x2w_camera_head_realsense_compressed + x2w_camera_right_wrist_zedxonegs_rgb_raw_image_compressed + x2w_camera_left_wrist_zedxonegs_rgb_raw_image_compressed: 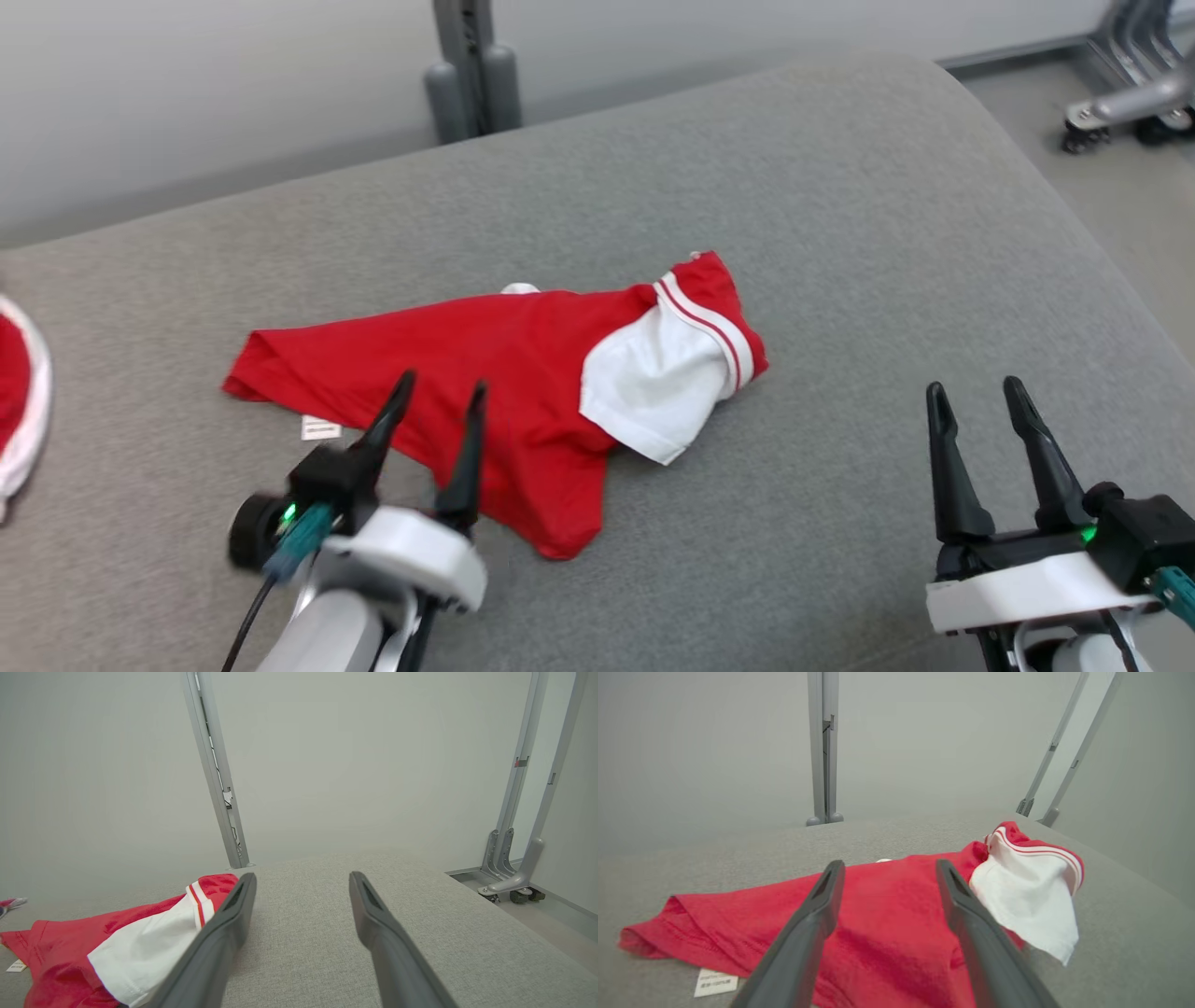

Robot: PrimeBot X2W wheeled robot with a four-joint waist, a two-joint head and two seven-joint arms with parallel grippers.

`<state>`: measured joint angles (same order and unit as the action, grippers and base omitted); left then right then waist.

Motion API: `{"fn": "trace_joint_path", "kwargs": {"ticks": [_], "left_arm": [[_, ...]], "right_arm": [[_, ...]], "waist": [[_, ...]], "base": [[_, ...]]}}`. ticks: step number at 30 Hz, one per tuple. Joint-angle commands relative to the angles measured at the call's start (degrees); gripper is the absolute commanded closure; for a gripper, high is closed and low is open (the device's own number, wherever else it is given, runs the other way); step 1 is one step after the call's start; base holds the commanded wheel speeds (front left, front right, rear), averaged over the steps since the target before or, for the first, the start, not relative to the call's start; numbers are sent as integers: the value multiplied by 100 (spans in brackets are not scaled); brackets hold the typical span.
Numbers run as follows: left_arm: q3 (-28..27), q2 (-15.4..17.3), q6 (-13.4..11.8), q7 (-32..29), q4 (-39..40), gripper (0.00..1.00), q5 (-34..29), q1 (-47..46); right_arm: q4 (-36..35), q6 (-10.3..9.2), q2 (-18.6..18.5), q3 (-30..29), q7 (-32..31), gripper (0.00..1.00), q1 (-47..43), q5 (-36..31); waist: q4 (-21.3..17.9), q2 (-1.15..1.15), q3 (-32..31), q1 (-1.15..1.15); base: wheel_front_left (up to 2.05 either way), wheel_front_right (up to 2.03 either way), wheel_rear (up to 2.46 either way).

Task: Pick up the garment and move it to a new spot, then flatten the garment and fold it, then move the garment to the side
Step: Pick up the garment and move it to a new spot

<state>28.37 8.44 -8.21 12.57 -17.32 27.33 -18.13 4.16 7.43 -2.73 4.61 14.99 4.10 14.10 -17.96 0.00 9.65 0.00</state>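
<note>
Head view: the left arm reaches in from the lower left, the left gripper (442, 390) spread wide and empty, fingertips over the near edge of the garment (485, 364). At lower right, the right gripper (976, 387), likewise spread and empty, hovers above the bare grey cushion (840, 187), well apart from the white sleeve (653, 373). The garment lies rumpled mid-cushion, with a second red-and-white cloth (19, 401) at the left edge.
</note>
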Motion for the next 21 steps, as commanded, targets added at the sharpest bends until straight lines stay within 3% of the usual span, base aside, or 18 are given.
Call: {"fn": "trace_joint_path", "kwargs": {"ticks": [1,5,11,21], "left_arm": [[-86,114,-117,94,67,0,-73,220],[-470,282,-349,246,258,0,-85,960],[-1203,143,-458,265,788,0,-504,1867],[-2247,-334,-20,261,1232,0,-1374,2743]], "right_arm": [[-46,11,-32,-57,30,0,-93,-80],[-76,11,-64,-309,30,0,-303,-328],[-85,11,-166,-571,30,0,-619,-538],[49,11,-97,-695,30,0,-1021,-864]], "waist": [[323,0,-306,0],[646,0,-544,0],[1018,0,-791,0],[1287,0,-1039,0]], "base": [[0,0,0],[0,0,0],[0,0,0],[0,0,0]]}}
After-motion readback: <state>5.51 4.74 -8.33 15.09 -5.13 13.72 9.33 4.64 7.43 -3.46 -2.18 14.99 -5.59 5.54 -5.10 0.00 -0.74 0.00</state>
